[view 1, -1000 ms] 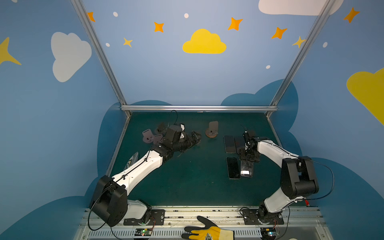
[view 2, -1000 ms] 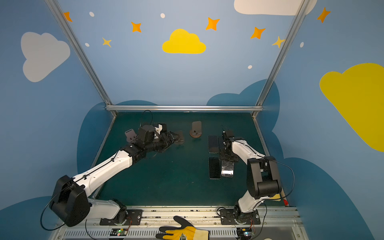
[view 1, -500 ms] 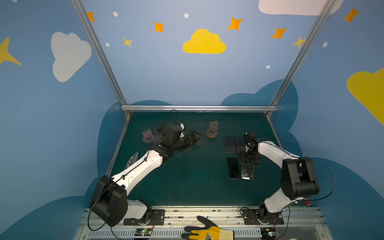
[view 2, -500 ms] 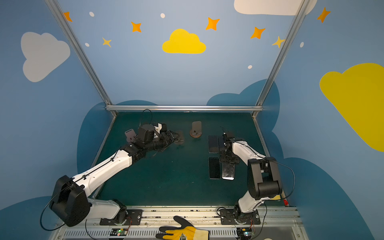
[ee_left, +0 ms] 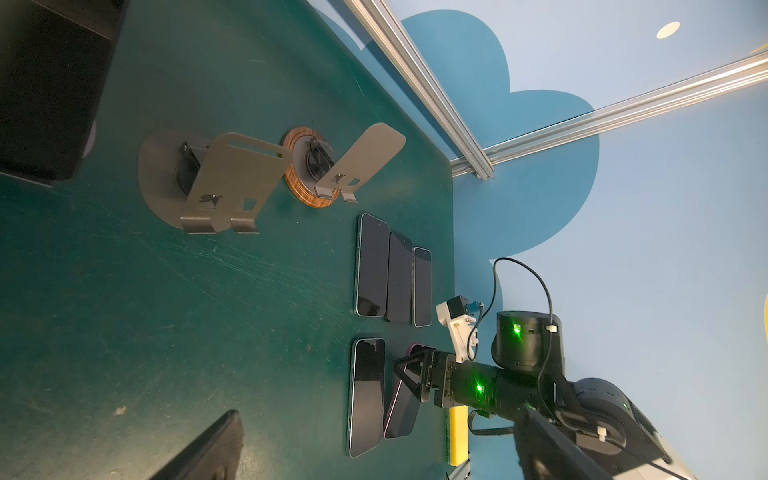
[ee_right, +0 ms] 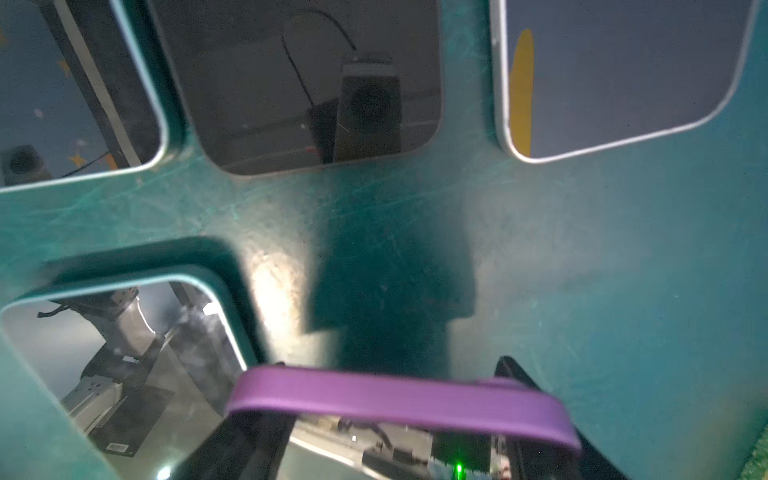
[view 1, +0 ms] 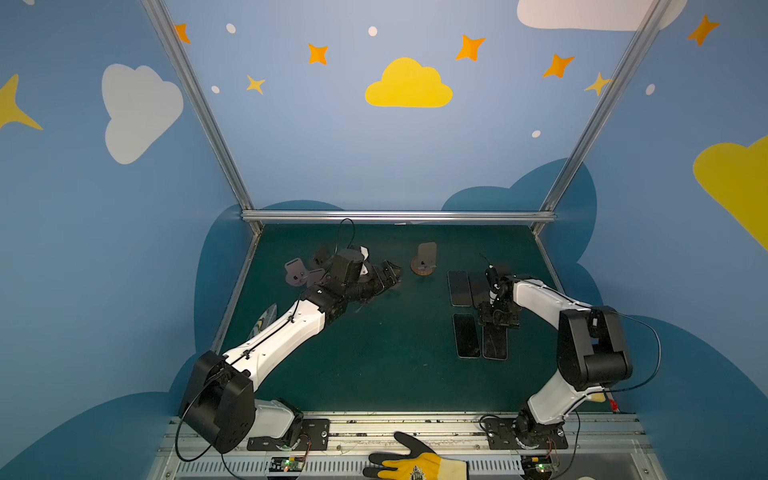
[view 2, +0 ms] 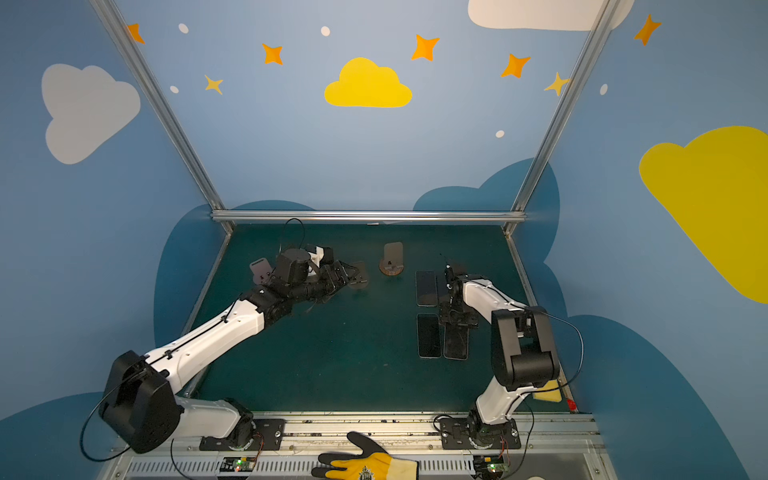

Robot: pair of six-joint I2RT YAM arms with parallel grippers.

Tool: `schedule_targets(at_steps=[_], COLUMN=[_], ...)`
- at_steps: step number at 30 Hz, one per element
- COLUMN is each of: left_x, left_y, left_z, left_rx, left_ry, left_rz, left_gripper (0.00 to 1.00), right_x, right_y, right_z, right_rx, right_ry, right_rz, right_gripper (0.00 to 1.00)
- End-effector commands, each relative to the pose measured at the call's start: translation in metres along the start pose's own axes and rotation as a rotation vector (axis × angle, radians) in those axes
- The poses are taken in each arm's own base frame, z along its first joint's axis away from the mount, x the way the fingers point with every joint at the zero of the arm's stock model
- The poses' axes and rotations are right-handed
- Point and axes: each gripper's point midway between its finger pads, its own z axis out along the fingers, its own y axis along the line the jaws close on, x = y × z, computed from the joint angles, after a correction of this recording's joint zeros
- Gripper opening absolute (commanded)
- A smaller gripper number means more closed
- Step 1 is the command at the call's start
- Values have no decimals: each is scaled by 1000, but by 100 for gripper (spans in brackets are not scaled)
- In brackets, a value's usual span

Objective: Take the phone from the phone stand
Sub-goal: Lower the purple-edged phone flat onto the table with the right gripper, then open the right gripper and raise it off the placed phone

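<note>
My right gripper (view 1: 498, 321) is shut on the top end of a purple-cased phone (view 1: 494, 344), at the right in both top views. The phone (ee_left: 400, 409) slants down, its far end on the green mat beside another phone (ee_left: 368, 395). In the right wrist view its purple edge (ee_right: 395, 397) crosses between the black fingers (ee_right: 249, 436). Two phone stands, a grey one (ee_left: 224, 183) and one on a wooden disc (ee_left: 328, 166), stand empty. My left gripper (view 2: 347, 274) is open just beside the grey stand (view 2: 359, 277).
Three dark phones (view 1: 459, 289) lie side by side behind the right gripper. More grey stands (view 1: 296, 272) sit at the back left. A yellow sponge (ee_left: 457, 436) lies by the right arm's base, and a yellow and black glove (view 1: 415, 465) on the front rail.
The right gripper has come slightly forward and down with the purple phone, which now lies flatter beside the front phone. The left arm has not moved.
</note>
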Motion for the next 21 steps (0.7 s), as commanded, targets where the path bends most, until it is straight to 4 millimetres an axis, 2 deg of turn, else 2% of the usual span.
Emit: schedule_targets(at_steps=[1, 16, 18, 21], left_x=[-4, 0, 0, 0], left_y=[-6, -5, -5, -4], left_z=[-4, 2, 3, 3], left_rx=[8, 8, 11, 5], left_ry=[-15, 4, 5, 7], left_rz=[21, 18, 19, 21], left_gripper=[100, 100, 100, 100], right_x=[-2, -3, -6, -4], right_y=[-1, 0, -7, -5], right_z=[7, 17, 17, 18], right_rx=[16, 31, 85, 111], right_ry=[33, 69, 53, 48], right_rz=[-26, -46, -40, -57], right_gripper=[64, 73, 74, 76])
